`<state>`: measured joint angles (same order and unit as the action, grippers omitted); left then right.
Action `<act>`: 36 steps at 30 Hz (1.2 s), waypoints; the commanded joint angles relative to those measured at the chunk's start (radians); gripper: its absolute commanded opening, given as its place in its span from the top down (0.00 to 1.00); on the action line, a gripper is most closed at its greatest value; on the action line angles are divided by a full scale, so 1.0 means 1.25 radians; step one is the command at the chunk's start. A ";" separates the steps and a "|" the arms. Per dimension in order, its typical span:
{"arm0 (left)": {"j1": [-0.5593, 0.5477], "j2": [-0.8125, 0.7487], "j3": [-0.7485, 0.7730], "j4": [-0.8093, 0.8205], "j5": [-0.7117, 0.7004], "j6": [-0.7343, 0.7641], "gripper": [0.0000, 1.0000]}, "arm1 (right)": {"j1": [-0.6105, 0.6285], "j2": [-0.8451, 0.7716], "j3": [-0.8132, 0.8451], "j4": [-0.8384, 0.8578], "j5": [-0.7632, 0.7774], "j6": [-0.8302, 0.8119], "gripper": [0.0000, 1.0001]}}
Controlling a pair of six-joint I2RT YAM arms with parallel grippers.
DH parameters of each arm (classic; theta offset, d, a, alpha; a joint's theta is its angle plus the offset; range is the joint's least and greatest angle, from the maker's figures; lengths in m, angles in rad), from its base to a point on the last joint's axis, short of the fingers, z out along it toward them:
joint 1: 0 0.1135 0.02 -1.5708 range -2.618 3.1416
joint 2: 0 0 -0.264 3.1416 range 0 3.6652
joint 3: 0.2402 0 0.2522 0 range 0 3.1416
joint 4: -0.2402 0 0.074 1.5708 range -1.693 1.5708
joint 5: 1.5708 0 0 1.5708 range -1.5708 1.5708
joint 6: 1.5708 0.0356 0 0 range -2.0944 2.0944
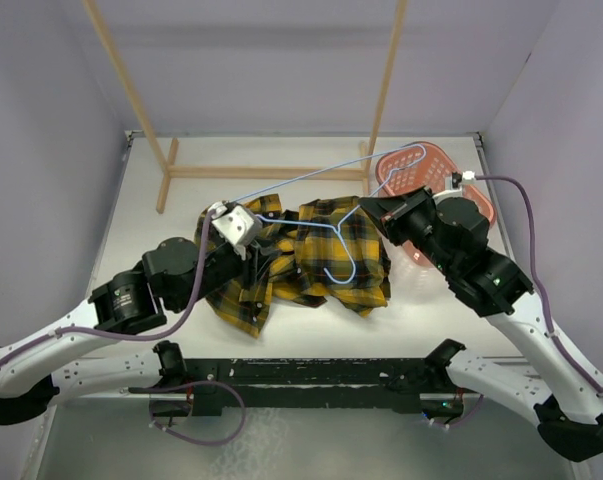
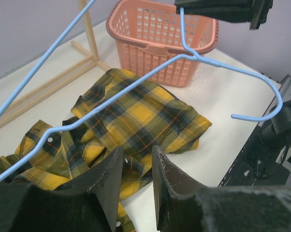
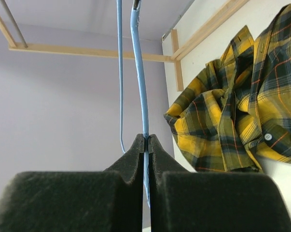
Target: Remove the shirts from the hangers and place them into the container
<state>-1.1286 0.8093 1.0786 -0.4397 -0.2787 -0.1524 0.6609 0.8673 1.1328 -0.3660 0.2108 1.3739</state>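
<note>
Right claw (image 3: 146,137) pressed tight on thin blue wire hanger (image 3: 141,87), holding it in the air over the shirt (image 1: 366,265). Left claw (image 2: 136,150) part spread above the cloth, nothing seen between fingers. Shirt off hanger, crumpled on table (image 1: 431,310) beside pink basket (image 2: 150,36), not in it. Risk: hanger hook snags soft plaid cloth or basket's lattice holes; floppy shirt, bigger than the rigid plastic basket, may drape over the rim
</note>
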 commanded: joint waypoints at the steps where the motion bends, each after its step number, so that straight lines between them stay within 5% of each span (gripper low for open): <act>1: -0.009 -0.005 -0.010 0.079 -0.020 0.061 0.65 | 0.000 -0.018 -0.012 0.052 0.003 0.076 1.00; 13: -0.042 0.052 0.008 0.132 -0.100 0.316 0.50 | -0.001 0.027 0.014 0.130 -0.068 -0.006 1.00; 28: -0.054 0.122 0.007 0.182 -0.166 0.462 0.49 | 0.000 0.040 0.025 0.166 -0.095 -0.015 1.00; 36: -0.054 0.106 0.001 0.239 -0.243 0.503 0.67 | -0.001 0.020 0.011 0.156 -0.116 -0.025 1.00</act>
<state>-1.1919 0.9794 1.0683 -0.2386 -0.5152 0.4366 0.6609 0.9215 1.1164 -0.2245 0.0856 1.3609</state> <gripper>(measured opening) 0.401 0.011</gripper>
